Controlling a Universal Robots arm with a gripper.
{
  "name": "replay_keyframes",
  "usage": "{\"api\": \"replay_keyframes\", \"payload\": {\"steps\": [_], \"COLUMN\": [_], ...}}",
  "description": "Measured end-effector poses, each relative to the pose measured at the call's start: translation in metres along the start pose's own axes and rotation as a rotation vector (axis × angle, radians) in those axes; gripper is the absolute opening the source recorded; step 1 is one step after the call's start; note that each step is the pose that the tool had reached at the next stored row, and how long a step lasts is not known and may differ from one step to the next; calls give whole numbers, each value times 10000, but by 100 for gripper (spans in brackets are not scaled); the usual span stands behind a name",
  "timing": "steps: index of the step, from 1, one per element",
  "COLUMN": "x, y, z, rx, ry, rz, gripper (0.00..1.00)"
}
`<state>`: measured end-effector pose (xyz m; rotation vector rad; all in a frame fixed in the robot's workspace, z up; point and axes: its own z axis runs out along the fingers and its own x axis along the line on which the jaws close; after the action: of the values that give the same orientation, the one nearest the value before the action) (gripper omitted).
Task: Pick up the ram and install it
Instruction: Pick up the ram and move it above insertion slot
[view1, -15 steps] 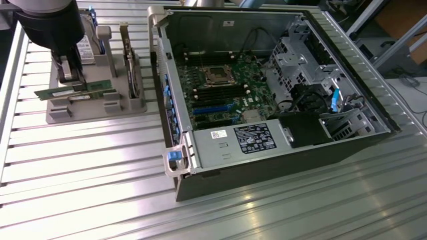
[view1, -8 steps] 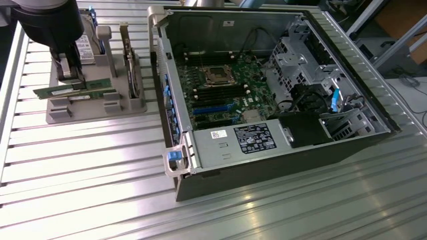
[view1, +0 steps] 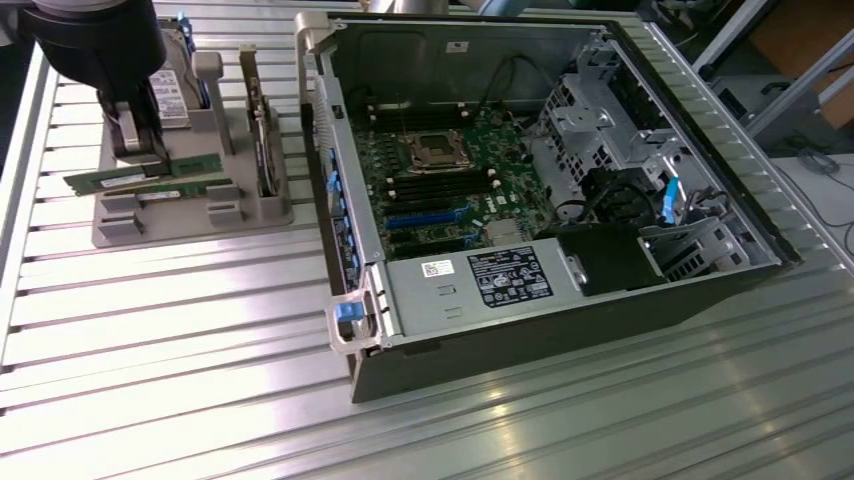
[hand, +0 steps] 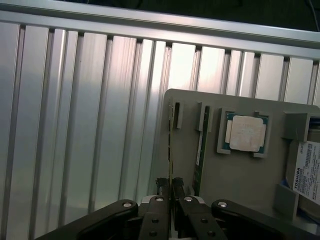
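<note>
Ram: the ram (view1: 114, 180) is at the exterior view's left, held by the gripper above the grey parts holder (view1: 187, 232). It hangs slightly askew above the slotted posts. The wrist view shows its thin top edge (hand: 170, 145), and the label writing is too small to read.
Gripper: the gripper (view1: 138, 150) reaches straight down over the holder. In the wrist view its fingers (hand: 170, 186) are drawn together on either side of the ram's edge, clamped on it. Gripping the narrow edge probably keeps the stick vertical, as a slot would need.
Second memory stick: the second memory stick (view1: 180, 192) stands just beside the ram in its own posts, untouched (hand: 199, 150).
Holder's purpose: each part has its own pocket or posts, which keeps the edges free for a grasp.
CPU chip: the CPU chip (hand: 246, 133) lies flat in a square pocket, and no marking on it is legible.
Hard drive: the hard drive (view1: 167, 85) stands on edge at the back of the holder, and its label reads "TOSHIBA" (hand: 306, 172).
Expansion card: the expansion card (view1: 263, 140) stands upright near the computer case (view1: 534, 345).
Computer case: it lies on its side with the panel off, so the motherboard (view1: 461, 215) faces up.
Memory slots: the memory slots (view1: 441, 187) sit on either side of the bare CPU socket (view1: 434, 150), and they appear to be unfilled.
Power supply: the power supply (view1: 467, 285) carries a black label and white labels, but the print cannot be read.
</note>
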<state>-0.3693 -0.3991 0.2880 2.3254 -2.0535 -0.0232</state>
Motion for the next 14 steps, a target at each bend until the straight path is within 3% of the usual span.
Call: {"api": "replay_keyframes", "payload": {"steps": [14], "x": [2], "y": [3], "z": [-103], "rx": [-7], "ry": [56], "rz": [2], "gripper": [14]}}
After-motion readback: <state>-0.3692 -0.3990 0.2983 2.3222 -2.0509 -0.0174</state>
